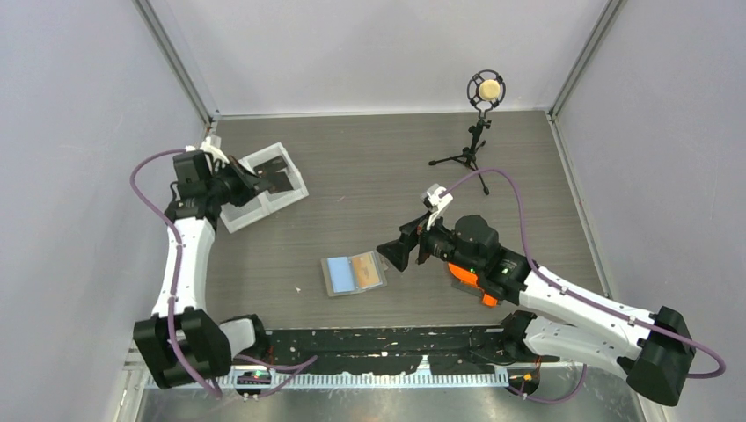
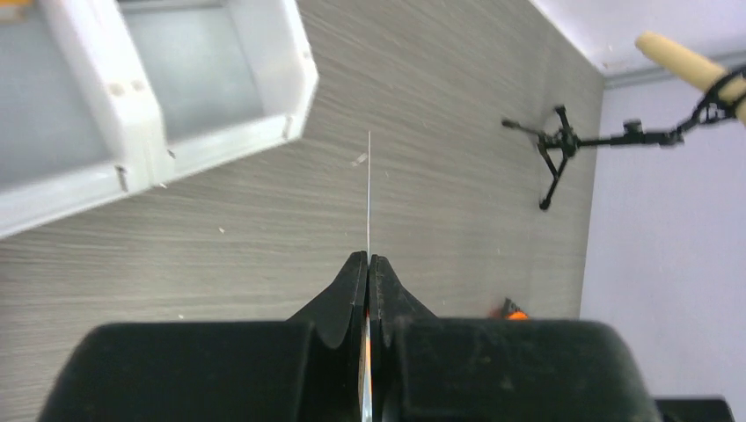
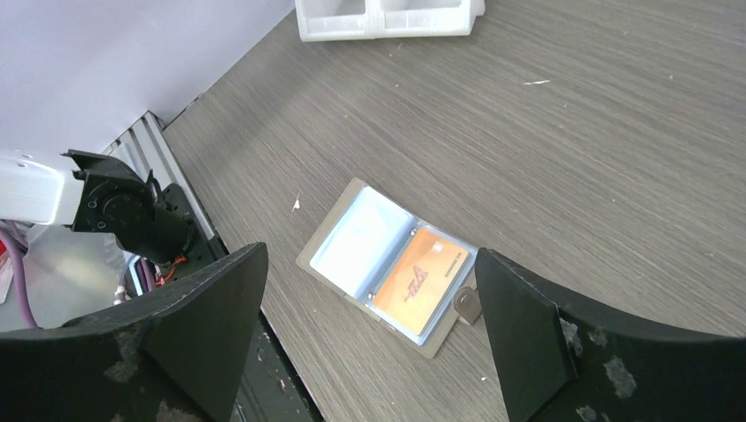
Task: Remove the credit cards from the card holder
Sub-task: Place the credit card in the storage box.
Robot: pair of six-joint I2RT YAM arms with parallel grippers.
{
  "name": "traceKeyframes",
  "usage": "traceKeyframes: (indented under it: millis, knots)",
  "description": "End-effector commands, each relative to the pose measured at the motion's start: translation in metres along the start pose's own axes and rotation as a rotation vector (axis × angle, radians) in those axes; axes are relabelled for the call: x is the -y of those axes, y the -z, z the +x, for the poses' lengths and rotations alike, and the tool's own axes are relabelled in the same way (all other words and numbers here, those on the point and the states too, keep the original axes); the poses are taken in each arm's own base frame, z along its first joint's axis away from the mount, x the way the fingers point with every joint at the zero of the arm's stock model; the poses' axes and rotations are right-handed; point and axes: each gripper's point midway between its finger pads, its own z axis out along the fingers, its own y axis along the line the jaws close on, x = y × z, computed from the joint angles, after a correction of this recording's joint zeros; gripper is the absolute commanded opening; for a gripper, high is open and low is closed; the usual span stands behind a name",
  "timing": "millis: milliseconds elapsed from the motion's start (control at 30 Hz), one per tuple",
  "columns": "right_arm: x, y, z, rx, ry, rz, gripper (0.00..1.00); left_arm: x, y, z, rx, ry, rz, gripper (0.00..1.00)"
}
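Observation:
The card holder lies open and flat on the table near the front. Its light blue panel is on the left and an orange credit card sits in its right pocket. In the right wrist view the card holder and the orange card lie below my right gripper. My right gripper is open and empty, just right of the holder and above it. My left gripper is over the white tray. It is shut on a thin card seen edge-on. That card's face is hidden.
The white two-compartment tray stands at the back left; it also shows at the top of the right wrist view. A microphone on a small black tripod stands at the back right. The black rail runs along the table's front edge.

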Motion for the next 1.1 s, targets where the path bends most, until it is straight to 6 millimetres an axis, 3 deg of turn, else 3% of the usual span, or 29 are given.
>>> traceKeyframes:
  millis: [0,167,367,633,767,1067]
  knots:
    - [0.003,0.007,-0.018,0.074,0.004,0.032,0.95,-0.016,-0.002,-0.045,0.064,0.013,-0.059,0.00]
    - [0.003,0.008,-0.024,0.085,0.012,0.036,0.96,-0.041,-0.025,-0.080,0.064,0.049,-0.133,0.00]
    - [0.004,0.005,-0.036,0.096,0.035,0.056,0.95,-0.063,-0.062,-0.097,-0.032,0.084,-0.177,0.00]
    - [0.001,-0.005,-0.038,0.089,0.031,0.045,0.95,-0.089,-0.095,-0.110,-0.053,0.097,-0.219,0.00]
    - [0.002,-0.012,-0.038,0.081,0.028,0.047,0.95,-0.099,-0.112,-0.106,-0.084,0.134,-0.215,0.00]
    - [0.003,-0.016,-0.039,0.065,0.033,0.053,0.95,-0.113,-0.129,-0.108,-0.100,0.150,-0.243,0.04]
